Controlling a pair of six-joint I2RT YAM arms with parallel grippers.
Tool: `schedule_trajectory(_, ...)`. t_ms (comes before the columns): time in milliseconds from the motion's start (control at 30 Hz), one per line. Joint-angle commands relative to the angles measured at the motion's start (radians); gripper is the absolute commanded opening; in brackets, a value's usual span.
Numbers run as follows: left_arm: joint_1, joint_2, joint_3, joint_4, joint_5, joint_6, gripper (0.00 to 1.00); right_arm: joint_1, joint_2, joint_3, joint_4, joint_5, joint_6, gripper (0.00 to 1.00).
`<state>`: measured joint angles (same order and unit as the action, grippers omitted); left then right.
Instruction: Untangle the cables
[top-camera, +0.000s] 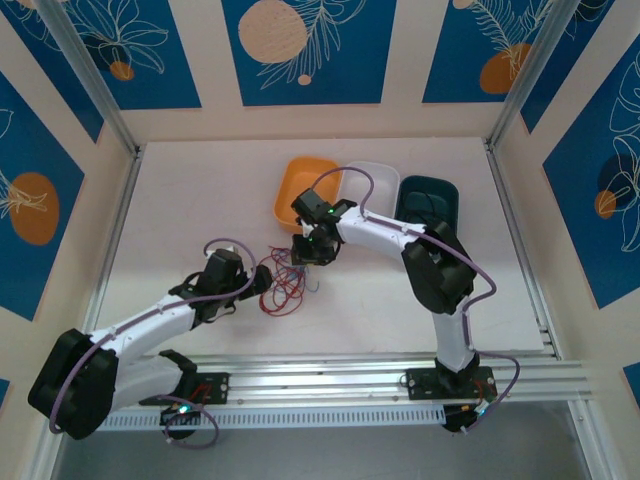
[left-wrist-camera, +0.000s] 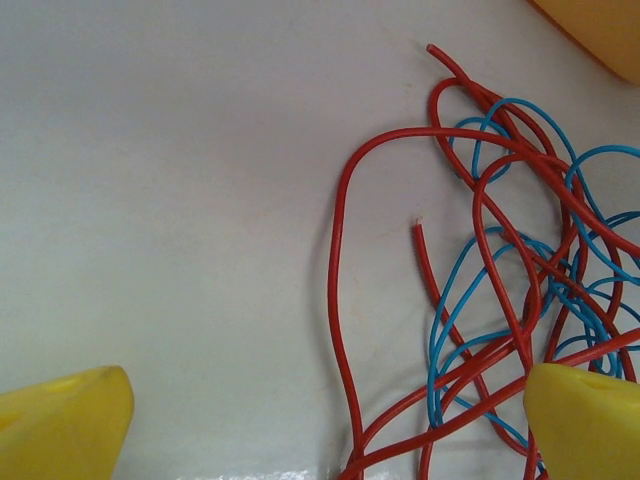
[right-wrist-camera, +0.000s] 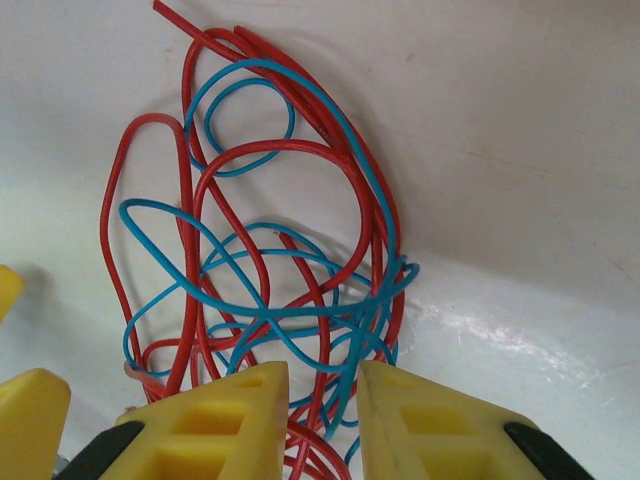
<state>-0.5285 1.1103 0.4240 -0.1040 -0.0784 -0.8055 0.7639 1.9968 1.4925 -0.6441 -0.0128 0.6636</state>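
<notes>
My left pincer (left-wrist-camera: 328, 392) gaped wide beside the thin red and blue tangled cables (top-camera: 284, 288) at frame centre. My right pincer (right-wrist-camera: 322, 385), narrowly apart, straddled several strands. The orange plastic tray (top-camera: 292, 185) sat just above.

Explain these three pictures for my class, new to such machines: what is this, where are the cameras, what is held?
Two robot arms stand bolted to a table. One picture looks down from above; the others come from a camera on each wrist. Tangled red and blue cables lie near an orange tray, a white tray and a dark tray. The left gripper is wide open, empty. The right gripper has strands between its close-set jaws; whether it grips them is unclear.
</notes>
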Motion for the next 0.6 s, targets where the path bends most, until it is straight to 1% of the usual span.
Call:
schedule_trajectory(0,-0.001,0.014,0.012,0.027,0.018,-0.006,1.00,0.008,0.025,0.042,-0.032,-0.026,-0.010,0.23)
schedule_trajectory(167,0.001,0.025,0.014,0.036,0.025,-0.008,1.00,0.007,0.044,0.060,-0.047,-0.016,-0.010,0.17)
schedule_trajectory(267,0.000,0.027,0.013,0.040,0.028,-0.008,1.00,0.008,0.040,0.057,-0.050,-0.021,-0.008,0.07)
schedule_trajectory(367,0.001,0.029,0.009,0.049,0.029,-0.011,1.00,0.011,0.021,0.055,-0.051,-0.021,-0.012,0.01)
schedule_trajectory(567,0.000,0.033,-0.008,0.082,0.042,-0.025,1.00,0.029,-0.056,0.048,-0.048,0.001,-0.024,0.00)
